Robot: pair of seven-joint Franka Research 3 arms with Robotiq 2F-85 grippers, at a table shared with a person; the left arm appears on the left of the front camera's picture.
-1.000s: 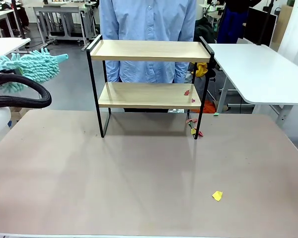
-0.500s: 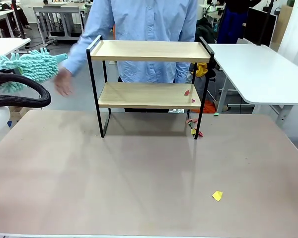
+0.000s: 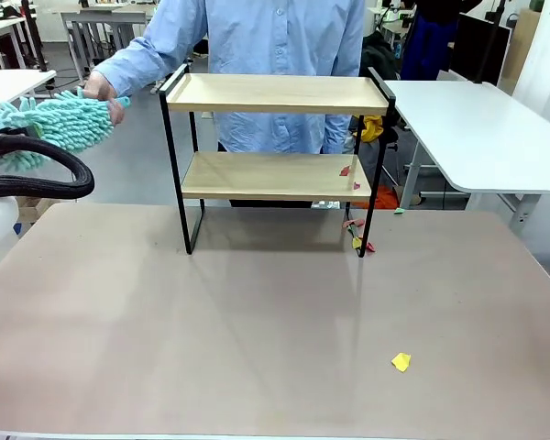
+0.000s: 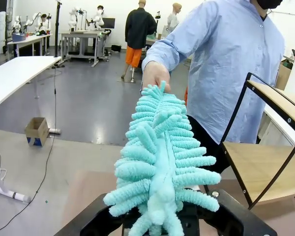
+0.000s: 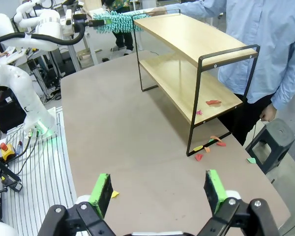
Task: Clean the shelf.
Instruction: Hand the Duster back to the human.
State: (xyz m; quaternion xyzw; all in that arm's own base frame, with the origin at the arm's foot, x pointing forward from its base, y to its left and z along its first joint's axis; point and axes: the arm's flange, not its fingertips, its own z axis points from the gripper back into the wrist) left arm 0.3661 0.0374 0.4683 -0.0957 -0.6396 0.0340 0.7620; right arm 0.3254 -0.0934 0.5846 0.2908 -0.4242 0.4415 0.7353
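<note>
The shelf [image 3: 277,156] stands at the far middle of the beige table [image 3: 257,330], with paper scraps [image 3: 357,234] by its right foot and a yellow scrap [image 3: 401,361] nearer. Left gripper [image 4: 160,216] is clamped on a teal duster [image 4: 160,157], and a person's hand [image 3: 101,90] touches its tip. Right gripper [image 5: 157,189] is spread. White tables [image 3: 477,128] stand behind.

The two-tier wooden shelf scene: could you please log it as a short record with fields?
shelf: two light wooden boards in a thin black metal frame, upright at the table's far side
debris: red paper scraps on the lower board; more by its right foot; a yellow scrap on the table
duster: fluffy teal microfibre duster, held in the left hand
person's hand: on the duster's tip
right hand: open, above the table
</note>
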